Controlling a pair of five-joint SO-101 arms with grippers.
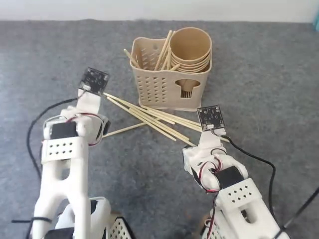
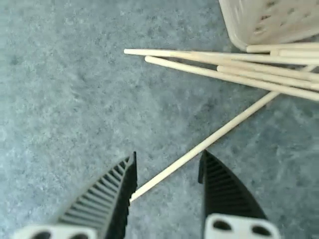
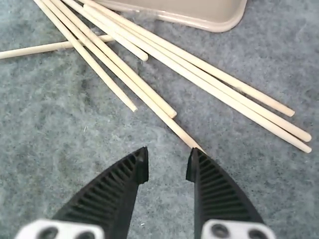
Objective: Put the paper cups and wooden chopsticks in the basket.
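The cups (image 1: 191,47) sit stacked in the basket (image 1: 164,92), with a few sticks (image 1: 162,52) beside them. More sticks lie on the grey surface (image 1: 279,74), just in front of the basket. The left hand (image 2: 168,158) is open, and the end of one lone stick (image 2: 214,141) lies between its fingers. The right hand (image 3: 168,153) is open too, with its tips near the end of a long stick (image 3: 184,134). I think the left hand should go straight down. It should keep the lone stick in the middle and squeeze gently, so the stick does not roll away. Then it must lift the stick high over the basket wall. I can read no words on anything.
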